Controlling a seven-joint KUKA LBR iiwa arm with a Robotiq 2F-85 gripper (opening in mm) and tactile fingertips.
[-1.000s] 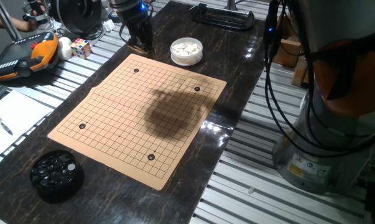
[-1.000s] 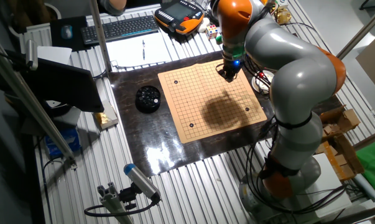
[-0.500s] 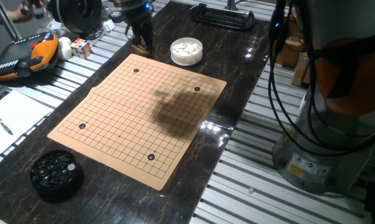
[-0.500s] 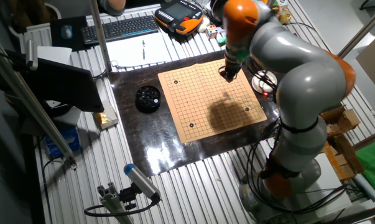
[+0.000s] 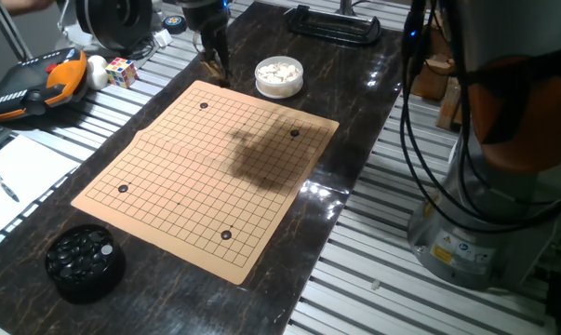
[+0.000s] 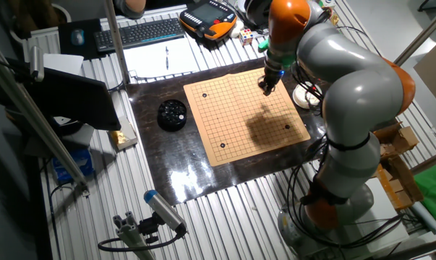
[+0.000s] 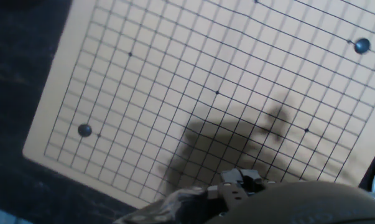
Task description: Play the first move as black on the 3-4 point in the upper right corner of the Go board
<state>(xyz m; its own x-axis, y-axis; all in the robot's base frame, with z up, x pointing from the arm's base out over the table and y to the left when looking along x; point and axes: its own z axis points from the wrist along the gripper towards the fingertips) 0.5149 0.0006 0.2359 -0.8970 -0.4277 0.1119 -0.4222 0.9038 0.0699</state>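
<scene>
The tan Go board (image 5: 206,167) lies on the dark table, also in the other fixed view (image 6: 243,115) and the hand view (image 7: 193,81). Several black stones sit on it near its corners: far left (image 5: 203,105), far right (image 5: 294,132), near left (image 5: 123,188), near right (image 5: 226,235). Two show in the hand view (image 7: 84,130), (image 7: 361,45). My gripper (image 5: 220,74) hangs above the board's far edge, just past the far-left stone, also seen in the other fixed view (image 6: 264,88). Nothing shows between its dark fingers. Its fingertips show in the hand view.
A black bowl of black stones (image 5: 85,263) stands off the board's near-left corner. A white bowl of white stones (image 5: 279,75) stands behind the far edge. A Rubik's cube (image 5: 122,71), an orange pendant (image 5: 29,84), a paper with pen (image 5: 10,177) and the arm's base (image 5: 485,214) surround the table.
My gripper has turned a little in place above the board's far edge. The stones on the board have not moved.
</scene>
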